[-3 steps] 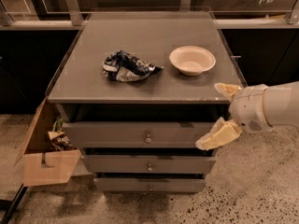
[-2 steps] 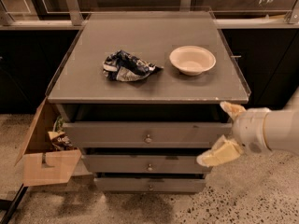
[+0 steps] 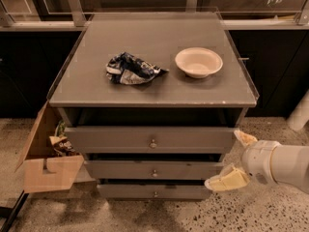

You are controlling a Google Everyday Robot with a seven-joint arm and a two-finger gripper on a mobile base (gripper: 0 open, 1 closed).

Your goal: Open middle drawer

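**A:** What sat nearest the camera?

**B:** The gripper (image 3: 236, 159), low on the right above the speckled floor (image 3: 145, 219). Its 2 fingers (image 3: 227, 180) were spread wide, holding nothing.

**A:** And where was it against the cabinet?

**B:** Off the front right corner. 1 finger stood beside the right end of the top drawer (image 3: 120, 138). The other pointed at the right end of the lower fronts. I could not tell whether either touched.

**A:** Where was the middle drawer?

**B:** The middle drawer (image 3: 120, 169) was the 2nd of 3 grey fronts, its small knob (image 3: 154, 173) at centre, well left of the gripper. The top drawer stood pulled out above it, with a dark gap under the cabinet top. The bottom drawer (image 3: 125, 191) was the slimmest. How far out the middle one stood, I could not tell.

**A:** Anything at the left?

**B:** A cardboard box (image 3: 48, 173) on the floor, just beside the cabinet, with some packets inside.

**A:** Further back?

**B:** On the cabinet top (image 3: 159, 37) lay a crumpled blue-and-white bag (image 3: 130, 69) at left and an empty pale bowl (image 3: 199, 62), upright, at right, the 2 apart. Behind ran a dark counter (image 3: 270, 24).
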